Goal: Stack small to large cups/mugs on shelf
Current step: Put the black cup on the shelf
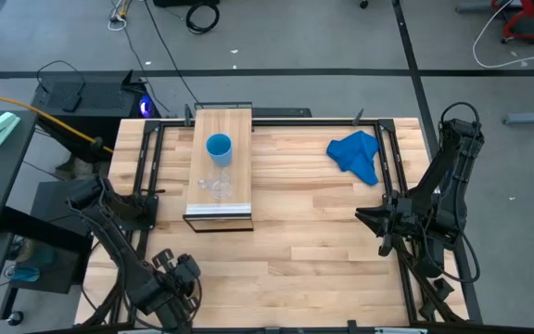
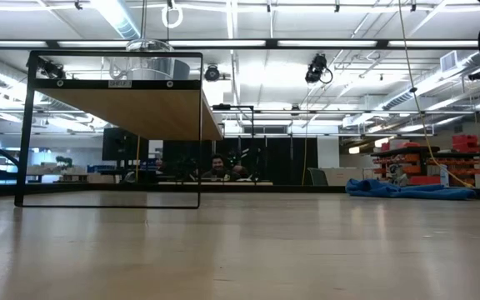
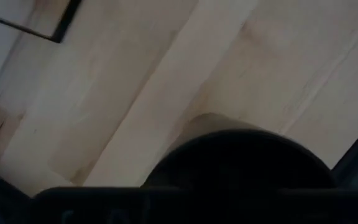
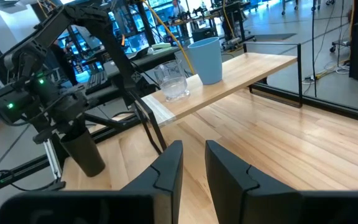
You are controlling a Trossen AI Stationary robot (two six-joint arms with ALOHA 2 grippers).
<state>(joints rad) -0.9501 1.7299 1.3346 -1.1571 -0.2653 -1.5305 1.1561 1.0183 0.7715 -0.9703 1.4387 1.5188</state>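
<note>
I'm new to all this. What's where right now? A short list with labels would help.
shelf: light wood, on the table's left half
blue cup: upright on the shelf
glass cup: on the shelf, nearer its front edge than the blue cup, apart from it
black cup: held upright in the left gripper near the table's front left corner
right gripper: empty, fingers slightly apart, above the table's right side
blue cloth: crumpled on the table, right of the shelf
stacking: not yet begun

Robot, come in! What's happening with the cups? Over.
Left gripper shut on black cup, off shelf. Right gripper open, waiting right. Blue cup, clear glass on shelf, unstacked. Nothing blocking.
</note>
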